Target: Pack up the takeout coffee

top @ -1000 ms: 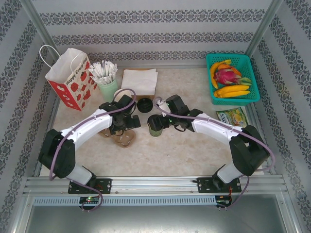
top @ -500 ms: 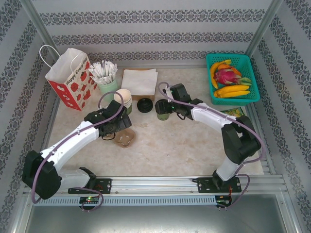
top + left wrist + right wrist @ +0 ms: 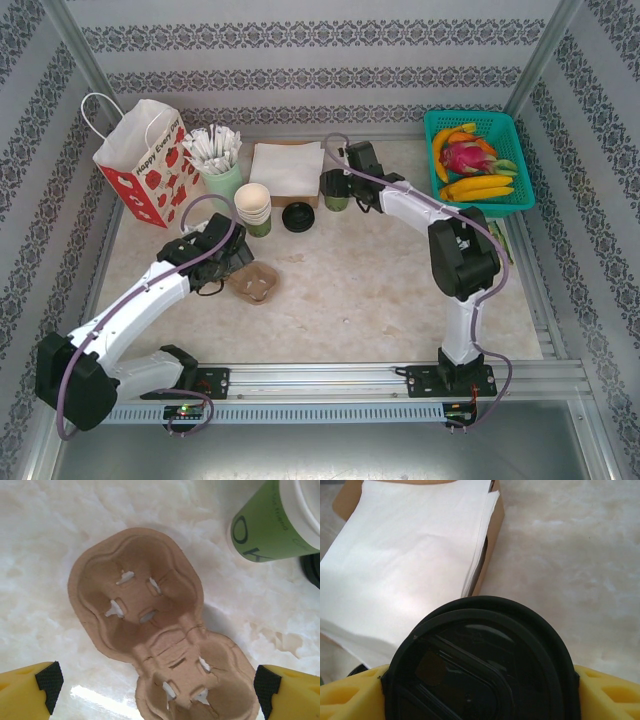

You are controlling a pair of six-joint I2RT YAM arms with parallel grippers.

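Coffee [image 3: 336, 192] now carried back beside napkins [image 3: 287, 165], right claw [image 3: 480, 700] clamped on it, left claw [image 3: 152, 685] apart; I judge it light, crushable, stiffest near the lid [image 3: 480, 655].

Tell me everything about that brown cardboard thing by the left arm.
A two-cup carrier of brown moulded pulp, lying flat on the pale marbled table. Both wells are empty, with slit tabs in their floors. The open left gripper hangs over it, a finger on each side.
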